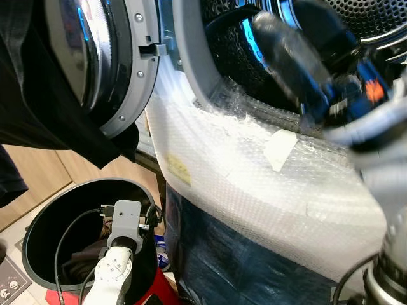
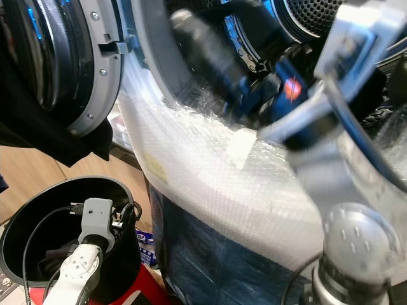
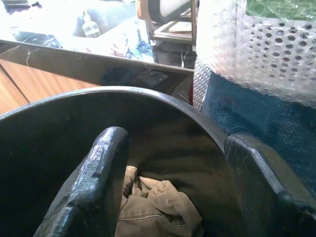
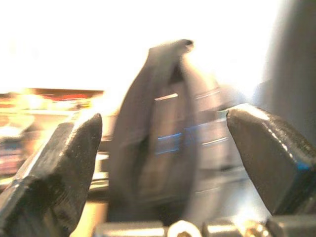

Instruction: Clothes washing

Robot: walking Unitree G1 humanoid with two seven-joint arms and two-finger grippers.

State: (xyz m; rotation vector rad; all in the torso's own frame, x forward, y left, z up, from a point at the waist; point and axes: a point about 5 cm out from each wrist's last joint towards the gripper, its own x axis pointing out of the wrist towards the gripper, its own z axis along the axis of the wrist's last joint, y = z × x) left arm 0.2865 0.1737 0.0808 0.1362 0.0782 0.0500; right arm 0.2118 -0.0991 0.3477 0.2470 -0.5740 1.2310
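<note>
The washing machine's drum stands open, its round door swung to the left. A black garment hangs over that door. Below it stands a black laundry bin with clothes at the bottom. My left arm reaches down into the bin. There the left gripper is open above a crumpled khaki garment and touches nothing. My right arm is raised and blurred in front of the drum opening. The right gripper is open and holds nothing.
Bubble wrap covers the washer's front below the drum, with dark blue padding under it. Wooden cabinet fronts stand behind the bin. The lower outside of the bin is red.
</note>
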